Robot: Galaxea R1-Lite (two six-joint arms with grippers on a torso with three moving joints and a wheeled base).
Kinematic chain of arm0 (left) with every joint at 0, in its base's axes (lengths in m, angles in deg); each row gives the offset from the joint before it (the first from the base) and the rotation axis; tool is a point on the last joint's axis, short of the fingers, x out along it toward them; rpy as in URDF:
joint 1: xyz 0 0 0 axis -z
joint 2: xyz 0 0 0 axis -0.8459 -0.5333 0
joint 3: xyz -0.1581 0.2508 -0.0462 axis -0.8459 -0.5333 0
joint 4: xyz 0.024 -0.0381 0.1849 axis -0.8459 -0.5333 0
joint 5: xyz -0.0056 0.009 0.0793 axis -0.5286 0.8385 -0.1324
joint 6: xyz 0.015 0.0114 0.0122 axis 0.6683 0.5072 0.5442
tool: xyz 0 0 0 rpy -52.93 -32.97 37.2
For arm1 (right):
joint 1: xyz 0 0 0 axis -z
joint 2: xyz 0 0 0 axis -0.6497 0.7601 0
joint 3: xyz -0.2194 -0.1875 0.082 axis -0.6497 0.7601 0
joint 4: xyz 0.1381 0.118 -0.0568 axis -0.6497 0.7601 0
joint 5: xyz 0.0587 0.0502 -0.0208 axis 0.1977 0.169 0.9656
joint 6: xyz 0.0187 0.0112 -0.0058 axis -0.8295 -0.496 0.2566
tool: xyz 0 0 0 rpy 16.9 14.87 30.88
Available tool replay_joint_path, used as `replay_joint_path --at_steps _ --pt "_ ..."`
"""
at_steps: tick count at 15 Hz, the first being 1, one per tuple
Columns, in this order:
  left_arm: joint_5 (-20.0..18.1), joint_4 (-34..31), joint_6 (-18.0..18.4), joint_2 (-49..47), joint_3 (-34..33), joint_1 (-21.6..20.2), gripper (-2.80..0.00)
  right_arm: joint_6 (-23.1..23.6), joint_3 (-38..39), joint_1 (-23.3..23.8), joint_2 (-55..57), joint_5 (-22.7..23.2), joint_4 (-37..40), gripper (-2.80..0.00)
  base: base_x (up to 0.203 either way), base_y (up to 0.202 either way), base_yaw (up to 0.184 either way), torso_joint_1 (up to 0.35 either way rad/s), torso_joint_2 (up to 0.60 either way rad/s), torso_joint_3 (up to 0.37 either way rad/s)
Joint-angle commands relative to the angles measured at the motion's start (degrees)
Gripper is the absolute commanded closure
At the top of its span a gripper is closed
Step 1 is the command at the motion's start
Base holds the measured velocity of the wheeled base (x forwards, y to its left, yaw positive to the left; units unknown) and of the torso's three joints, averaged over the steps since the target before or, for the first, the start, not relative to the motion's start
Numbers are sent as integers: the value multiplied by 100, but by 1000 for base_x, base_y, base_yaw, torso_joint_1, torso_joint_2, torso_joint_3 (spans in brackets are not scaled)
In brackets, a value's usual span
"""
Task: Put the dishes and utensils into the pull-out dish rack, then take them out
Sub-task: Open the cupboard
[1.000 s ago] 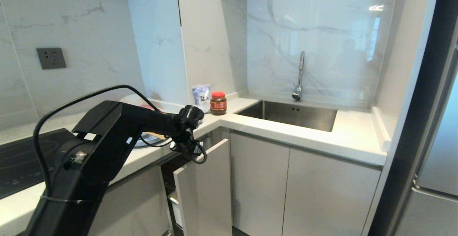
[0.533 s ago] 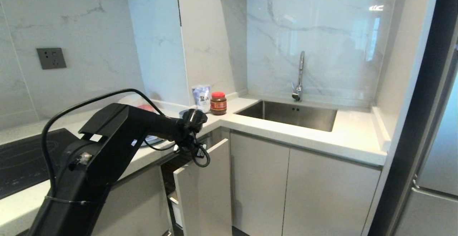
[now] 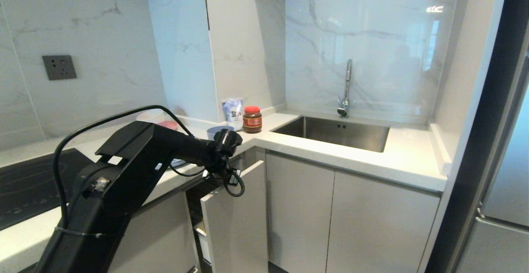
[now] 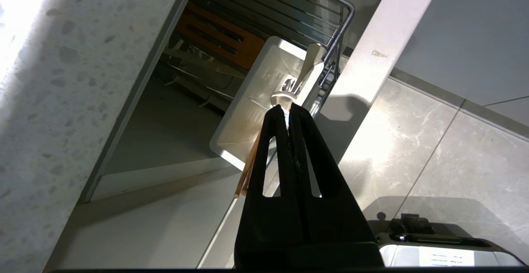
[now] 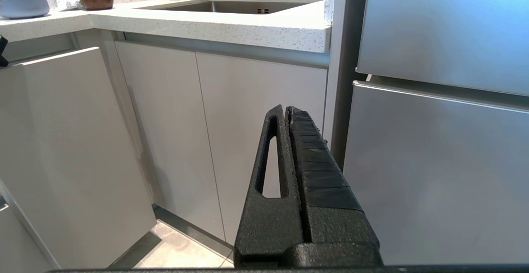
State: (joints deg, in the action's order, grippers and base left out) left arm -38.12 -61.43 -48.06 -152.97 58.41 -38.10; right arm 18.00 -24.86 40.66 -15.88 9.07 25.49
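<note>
The left gripper [image 4: 286,108] is clenched on nothing, hanging over the pull-out dish rack [image 4: 289,12], which stands drawn out from under the countertop [image 3: 330,144]. Largest first: rack, then its white cutlery caddy [image 4: 252,107] directly below, then the chopsticks. To load well, it should likely draw the rack further out. The right gripper [image 5: 287,109] is parked, closed and empty.

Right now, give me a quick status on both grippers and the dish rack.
Left gripper shut, empty, above white cutlery caddy. Pull-out dish rack open. Right gripper shut, empty, parked facing the cabinets. Nothing in the way.
</note>
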Motion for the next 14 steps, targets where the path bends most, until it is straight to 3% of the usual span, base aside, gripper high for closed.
replay_joint_path --at_steps 1,14 --pt "5 -19 -30 40 -64 98 0 0 9 2 -24 -2 -2 0 0 0 0 0 0 0" --pt "-19 -20 -153 364 -633 887 0 0 9 -5 -24 -2 -2 0 0 0 0 0 0 0"
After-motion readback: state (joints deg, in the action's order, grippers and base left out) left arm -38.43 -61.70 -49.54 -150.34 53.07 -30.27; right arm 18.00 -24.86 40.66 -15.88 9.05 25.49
